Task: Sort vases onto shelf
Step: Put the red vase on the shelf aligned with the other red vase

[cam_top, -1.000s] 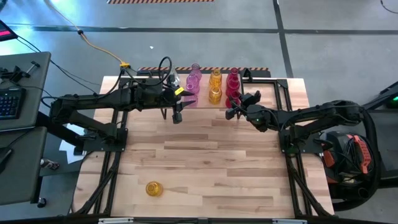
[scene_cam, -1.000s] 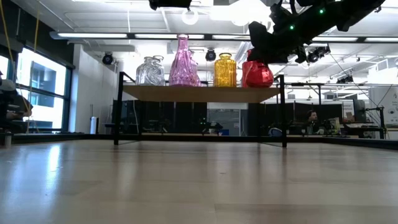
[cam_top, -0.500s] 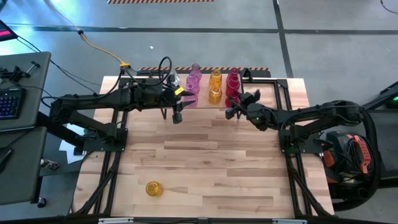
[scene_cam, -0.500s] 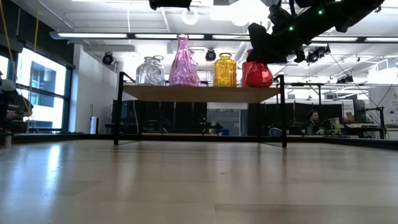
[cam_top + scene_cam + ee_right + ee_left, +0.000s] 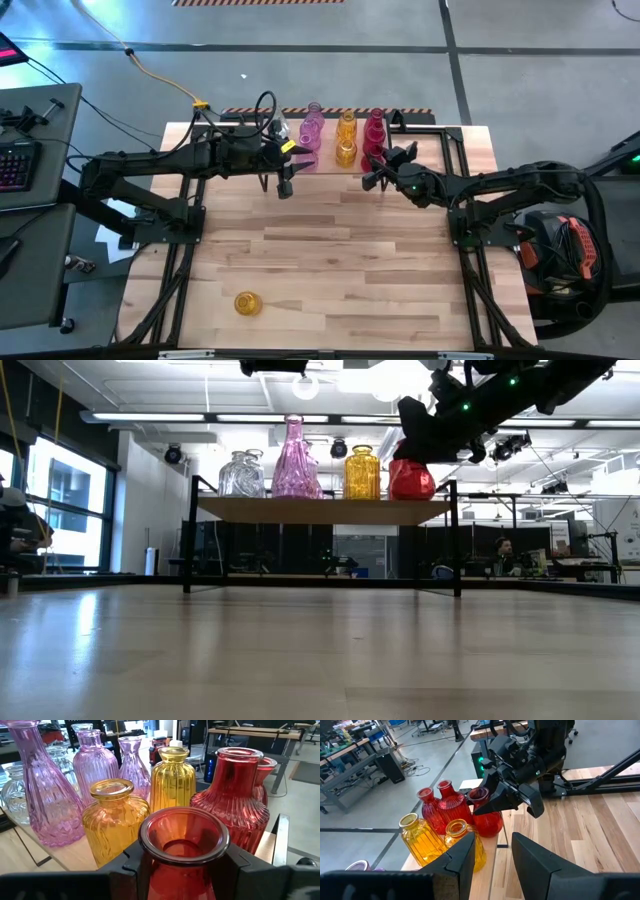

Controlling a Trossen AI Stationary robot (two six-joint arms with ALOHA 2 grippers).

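Observation:
The shelf [image 5: 320, 510] stands at the table's far edge and carries clear [image 5: 240, 475], pink [image 5: 295, 460], amber [image 5: 362, 473] and red [image 5: 235, 805] vases on their bases. My right gripper [image 5: 378, 165] is at the shelf's right end, shut on a red vase [image 5: 412, 480] whose base is level with the shelf top. My left gripper [image 5: 285, 185] hovers open in front of the shelf's left half with nothing between its fingers [image 5: 465, 857]. One amber vase [image 5: 247, 303] rests alone on the tabletop near the front left. My right gripper pinches the red vase's narrow neck [image 5: 155, 870] just under the flared rim, one finger on each side. The fingers come nearly level from the table's right side. The vase stays upright. Its base bears on the shelf board.
Two red vases [image 5: 440, 807] and two amber ones [image 5: 422, 840] crowd close behind and beside the held vase. The shelf's black wire legs [image 5: 458, 540] stand at its ends. Bare tabletop [image 5: 340, 260] lies between the shelf and the lone amber vase.

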